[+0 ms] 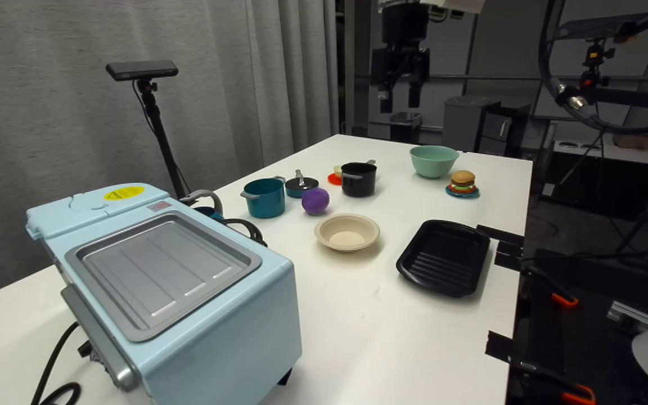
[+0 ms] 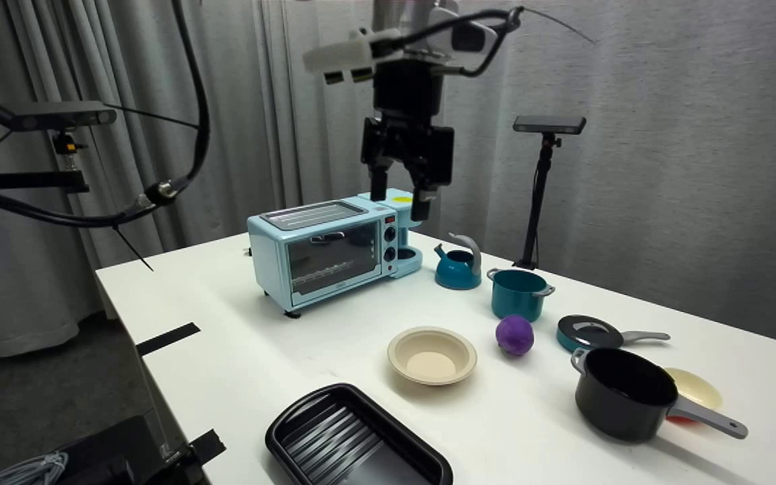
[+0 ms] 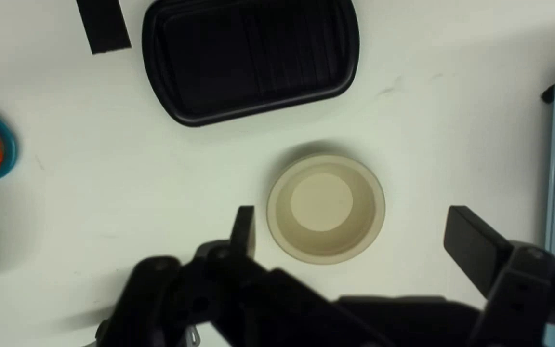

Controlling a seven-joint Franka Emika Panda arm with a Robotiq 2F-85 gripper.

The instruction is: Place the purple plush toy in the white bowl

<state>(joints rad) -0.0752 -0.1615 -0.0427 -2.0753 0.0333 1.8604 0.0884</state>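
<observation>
The purple plush toy [image 1: 315,201] sits on the white table and also shows in an exterior view [image 2: 514,335]. It is not seen in the wrist view. The white bowl [image 1: 347,236] is a shallow cream bowl beside the toy, apart from it, with nothing in it; it also shows in an exterior view [image 2: 432,358] and in the wrist view [image 3: 323,205]. My gripper [image 1: 400,102] is high above the table, fingers spread and holding nothing, also in an exterior view [image 2: 399,200]. In the wrist view my gripper [image 3: 352,214] has its fingers apart, with the bowl below between them.
A black ridged tray [image 2: 354,438] lies near the bowl. A light blue toaster oven [image 2: 320,252] stands beyond. Near the toy are a teal pot [image 2: 517,294], a lidded pan [image 2: 589,333] and a black pot [image 2: 624,397]. A green bowl [image 1: 434,161] and burger toy [image 1: 463,183] stand farther off.
</observation>
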